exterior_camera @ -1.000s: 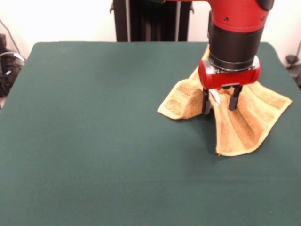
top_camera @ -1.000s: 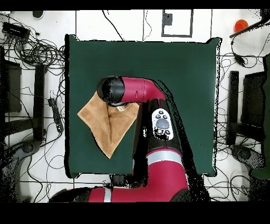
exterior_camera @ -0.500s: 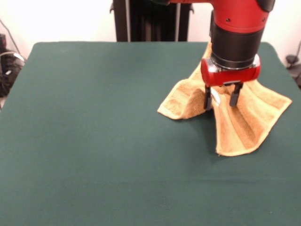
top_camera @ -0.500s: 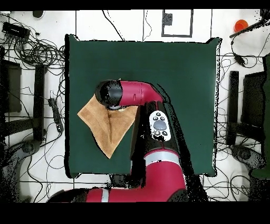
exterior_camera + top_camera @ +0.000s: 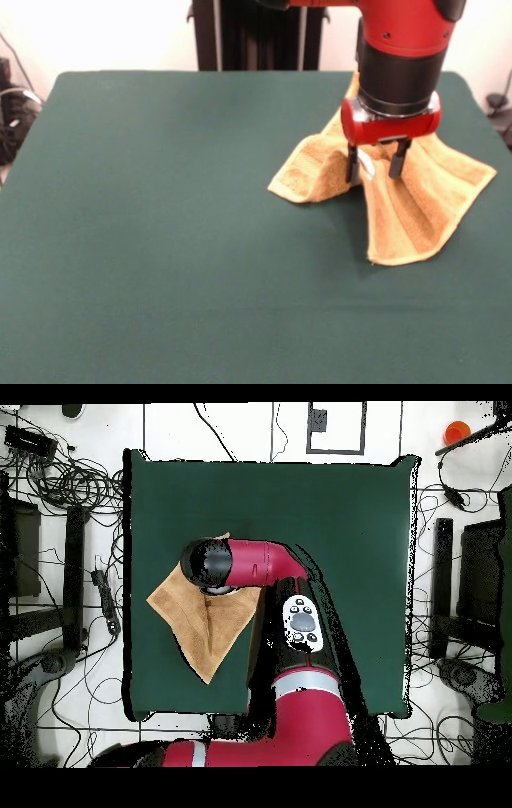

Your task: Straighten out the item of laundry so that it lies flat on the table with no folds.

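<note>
Green table (image 5: 160, 240) bears rumpled towel (image 5: 416, 216) under open claw (image 5: 374, 170).

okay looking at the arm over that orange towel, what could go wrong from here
The gripper hangs open over the raised ridge of the towel; closing there might pinch both layers and keep the fold. The towel also lies near the table edge, with a corner just short of it in the overhead view, so a pull could drag it off.

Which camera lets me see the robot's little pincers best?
The front view: the gripper hangs open above the bunched orange towel, both dark fingers plain. In the overhead view the red arm hides the gripper entirely.
</note>
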Controlling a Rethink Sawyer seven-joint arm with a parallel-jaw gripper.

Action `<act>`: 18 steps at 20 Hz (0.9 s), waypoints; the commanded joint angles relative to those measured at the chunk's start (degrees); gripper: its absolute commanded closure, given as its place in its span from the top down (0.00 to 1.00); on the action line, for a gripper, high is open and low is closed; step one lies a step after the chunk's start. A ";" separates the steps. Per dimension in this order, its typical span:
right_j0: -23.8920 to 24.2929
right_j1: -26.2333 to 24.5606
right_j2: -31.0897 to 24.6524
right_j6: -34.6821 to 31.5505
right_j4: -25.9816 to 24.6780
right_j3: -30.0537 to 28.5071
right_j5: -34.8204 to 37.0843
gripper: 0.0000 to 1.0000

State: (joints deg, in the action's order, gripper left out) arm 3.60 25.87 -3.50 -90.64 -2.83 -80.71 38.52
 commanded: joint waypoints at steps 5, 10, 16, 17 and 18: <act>-1.81 -1.55 -0.41 -6.21 -3.22 -4.47 -1.74 1.00; -1.94 -1.65 -0.18 -6.04 -3.57 -4.20 -1.46 1.00; -1.83 -1.75 -0.29 -6.28 -4.80 -4.02 -1.43 1.00; -1.89 -1.75 -0.26 -6.33 -5.06 -3.96 -1.47 1.00; -1.92 -1.72 -0.21 -6.35 -5.22 -3.98 -1.48 1.00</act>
State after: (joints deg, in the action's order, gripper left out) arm 3.14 25.87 -3.29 -90.64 -5.68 -80.71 38.52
